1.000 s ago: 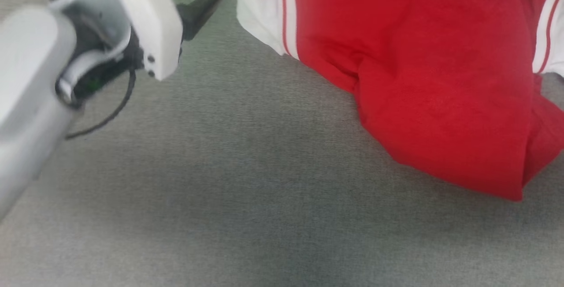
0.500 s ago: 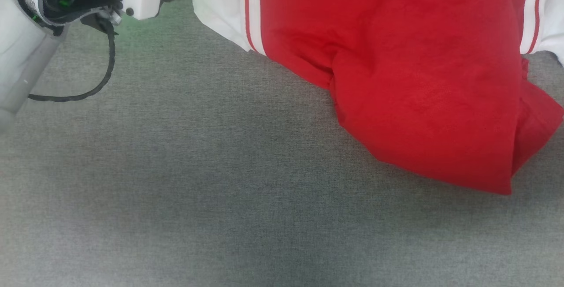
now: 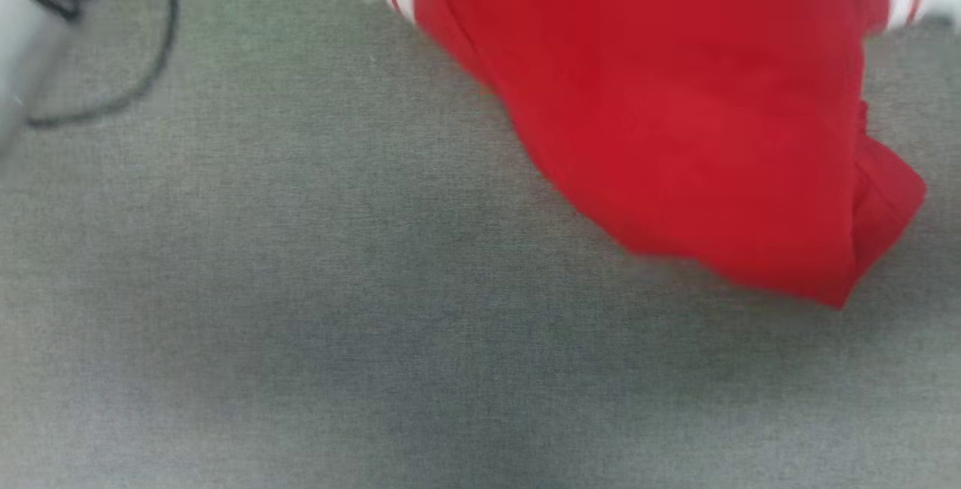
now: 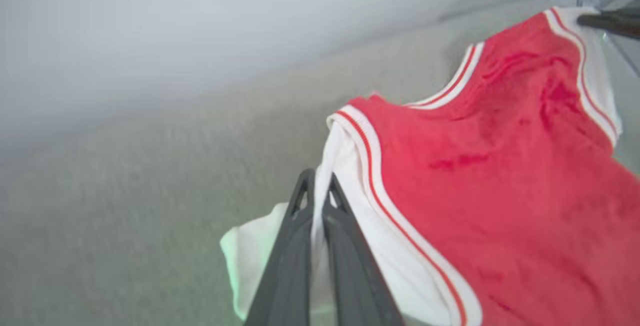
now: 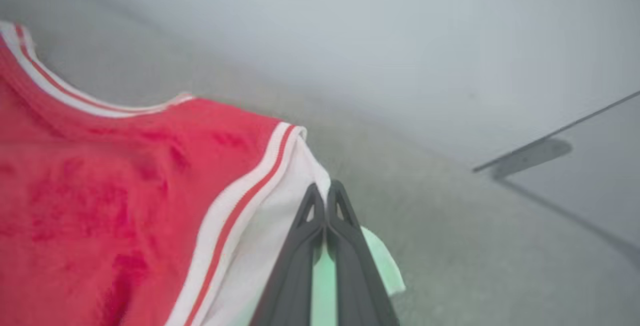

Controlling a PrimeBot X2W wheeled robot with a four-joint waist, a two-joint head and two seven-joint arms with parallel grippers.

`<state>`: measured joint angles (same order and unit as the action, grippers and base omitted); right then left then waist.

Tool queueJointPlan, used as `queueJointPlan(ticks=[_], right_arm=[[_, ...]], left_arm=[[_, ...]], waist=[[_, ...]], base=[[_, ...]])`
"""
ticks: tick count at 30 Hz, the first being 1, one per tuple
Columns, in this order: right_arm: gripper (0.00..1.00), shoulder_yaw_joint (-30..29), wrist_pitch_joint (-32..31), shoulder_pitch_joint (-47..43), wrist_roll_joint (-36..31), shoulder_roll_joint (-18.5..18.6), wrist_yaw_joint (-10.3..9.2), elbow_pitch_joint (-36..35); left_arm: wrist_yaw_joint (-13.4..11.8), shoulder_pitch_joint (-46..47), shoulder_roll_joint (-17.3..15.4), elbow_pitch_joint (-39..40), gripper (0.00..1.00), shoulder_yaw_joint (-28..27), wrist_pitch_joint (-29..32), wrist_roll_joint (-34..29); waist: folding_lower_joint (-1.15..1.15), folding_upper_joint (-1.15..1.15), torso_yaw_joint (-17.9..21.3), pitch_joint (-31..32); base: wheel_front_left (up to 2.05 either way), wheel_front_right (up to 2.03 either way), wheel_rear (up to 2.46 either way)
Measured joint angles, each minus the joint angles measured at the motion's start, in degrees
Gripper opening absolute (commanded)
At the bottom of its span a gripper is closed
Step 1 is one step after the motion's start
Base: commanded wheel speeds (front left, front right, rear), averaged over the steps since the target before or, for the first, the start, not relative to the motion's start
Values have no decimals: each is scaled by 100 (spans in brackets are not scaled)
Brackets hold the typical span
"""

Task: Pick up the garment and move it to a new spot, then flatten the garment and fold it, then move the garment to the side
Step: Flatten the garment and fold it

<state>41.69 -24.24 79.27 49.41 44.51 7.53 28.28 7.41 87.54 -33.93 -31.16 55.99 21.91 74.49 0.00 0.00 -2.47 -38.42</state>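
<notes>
Left claw (image 4: pixel 319 186): jaws pressed together on a fold of white sleeve (image 4: pixel 350 206); the cloth runs up between the two dark fingers.
Right claw (image 5: pixel 325 193): jaws closed tip to tip at the edge of the other white sleeve, with white cloth on both sides of the fingers, so it has hold of that sleeve.
Garment (image 4: pixel 500 191) from the left claw: the red body spreads away to that claw's right, starting just past the striped trim (image 4: pixel 380 186) beside the fingers.
Garment from the right claw: the red body lies to that claw's left, with the same stripe trim between it and the fingers.
Span: the shoulder line stretches from one claw to the other; the neckline curve (image 4: pixel 450 85) sits beyond the fingertips, about midway.
Long axis: in the head view the red body runs from the top edge down to a hem corner at the lower right, the hem end nearest the robot.
Hem contact: blurred; whether it touches the surface or hangs just over it I cannot tell.
Left forearm (image 3: pixel 22 38): pale, blurred, with a black cable (image 3: pixel 143 76) looping below it.
Surface (image 3: pixel 375 324): grey woven cloth, under and around the shirt.
Room: a plain pale wall (image 4: pixel 200 25) rises behind the far edge of the surface.
</notes>
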Motion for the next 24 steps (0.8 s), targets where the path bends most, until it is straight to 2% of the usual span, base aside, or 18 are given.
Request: queueJointPlan(ticks=[7,13,15,19,24], right_arm=[[0,-847,1474,1311,-719,-443,4,1290],[0,-1423,2554,2399,-1599,-818,24,2468],[0,-1488,2735,2579,-1747,-932,30,2736],[0,-1352,2775,2525,-1837,-1063,27,2971],[0,-836,2665,1630,-1611,-992,18,2891]], left_arm=[[-2,1116,363,-1479,0,-668,-2081,-438],[18,1988,770,-2197,0,-1129,-3279,-442],[18,2108,844,-2323,0,-1233,-3394,-359],[18,1957,851,-2210,0,-1087,-3305,-290],[16,763,590,-1465,0,-571,-3321,-145]], waist=[[0,0,86,183],[0,0,116,437],[0,0,116,537],[0,0,110,685],[0,0,66,930]], base=[[0,0,0],[0,0,0],[0,0,0],[0,0,0],[0,0,0]])
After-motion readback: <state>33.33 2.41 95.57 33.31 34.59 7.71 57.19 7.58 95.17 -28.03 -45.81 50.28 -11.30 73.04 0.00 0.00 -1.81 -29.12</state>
